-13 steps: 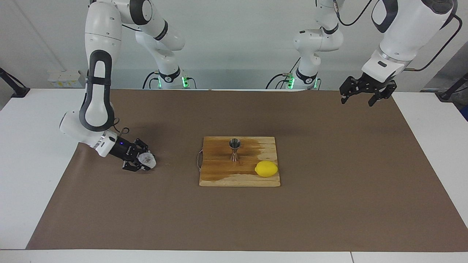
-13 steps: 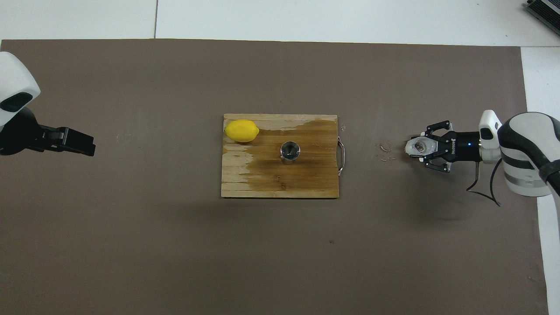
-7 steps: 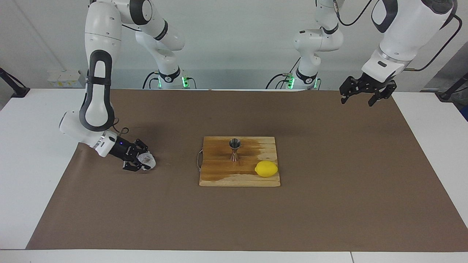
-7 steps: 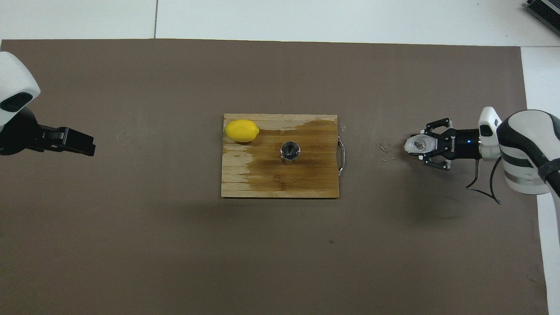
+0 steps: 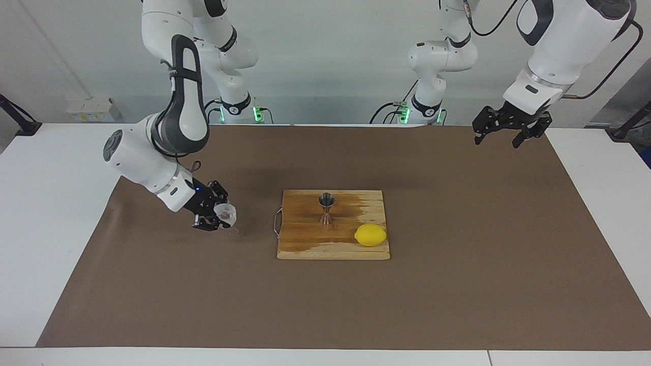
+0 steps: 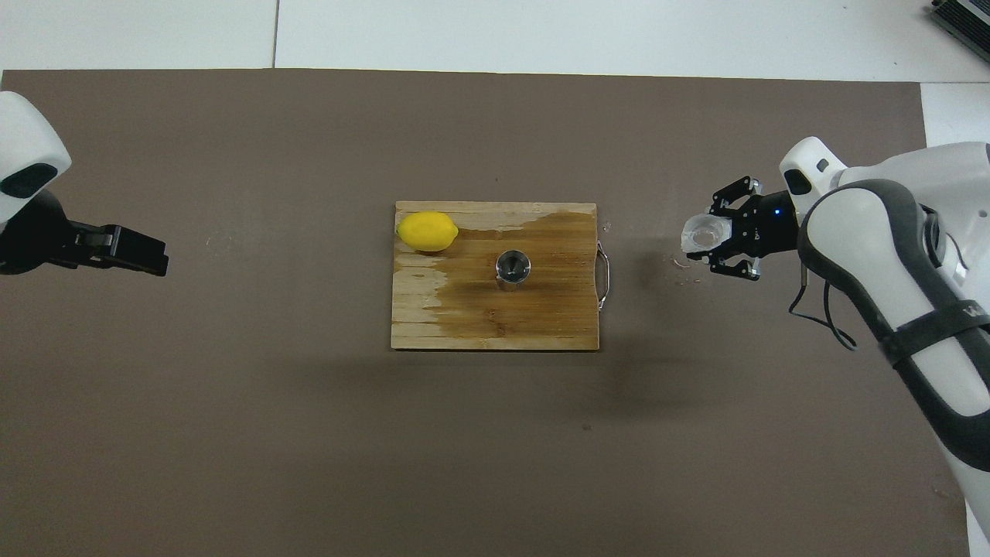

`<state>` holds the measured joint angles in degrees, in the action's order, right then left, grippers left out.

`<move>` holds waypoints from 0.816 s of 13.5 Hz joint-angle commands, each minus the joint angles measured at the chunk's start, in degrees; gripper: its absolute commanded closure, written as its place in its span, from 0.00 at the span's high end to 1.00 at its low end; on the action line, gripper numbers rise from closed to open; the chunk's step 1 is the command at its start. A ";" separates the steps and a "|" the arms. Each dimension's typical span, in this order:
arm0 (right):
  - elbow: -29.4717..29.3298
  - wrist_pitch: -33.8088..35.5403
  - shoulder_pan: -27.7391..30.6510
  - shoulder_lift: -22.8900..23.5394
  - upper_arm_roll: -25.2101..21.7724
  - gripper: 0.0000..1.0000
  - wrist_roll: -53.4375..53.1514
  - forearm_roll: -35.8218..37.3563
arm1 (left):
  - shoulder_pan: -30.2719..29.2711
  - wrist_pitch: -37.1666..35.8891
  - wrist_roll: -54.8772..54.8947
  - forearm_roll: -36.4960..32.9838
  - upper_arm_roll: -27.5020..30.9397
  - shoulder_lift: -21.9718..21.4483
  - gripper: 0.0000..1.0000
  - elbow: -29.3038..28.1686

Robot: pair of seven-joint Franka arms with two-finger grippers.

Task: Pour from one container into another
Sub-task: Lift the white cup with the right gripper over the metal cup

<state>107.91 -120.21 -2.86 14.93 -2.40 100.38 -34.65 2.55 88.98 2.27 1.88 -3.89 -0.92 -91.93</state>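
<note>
Right hand grips the plastic cup over the mat.

A shiny steel jigger stands on a partly wet-darkened wooden board, beside a matt brown paper sheet and translucent plastic cup.

We see the right hand clamped on the small translucent cup, raised just over the brown mat toward the right arm's end of the table, beside the wooden board. On the board the steel jigger stands upright (its open cone upward), and the lemon lies farther from the robots than the jigger, at the corner toward the left arm's end. The left arm waits, its hand hanging with fingers spread over the mat's left-arm end.
</note>
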 commanded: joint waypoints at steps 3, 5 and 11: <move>-3.49 -0.46 -6.35 -1.04 0.11 0.21 -15.00 15.27 | -0.09 -0.83 -0.08 -1.01 -0.07 -0.75 1.00 -0.01; -4.72 -0.46 -10.04 -1.05 0.03 0.21 -19.85 19.43 | -0.09 -0.83 -0.08 -1.01 0.02 -0.75 1.00 -0.01; -8.86 0.33 -19.71 -0.96 0.03 0.21 -35.93 31.47 | -0.09 -0.83 -0.08 -0.92 0.02 -0.75 1.00 -0.01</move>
<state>99.94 -120.48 -20.31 14.16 -2.21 69.26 -6.79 2.55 88.98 2.27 1.88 -3.89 -0.92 -91.93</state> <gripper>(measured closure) 0.511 0.000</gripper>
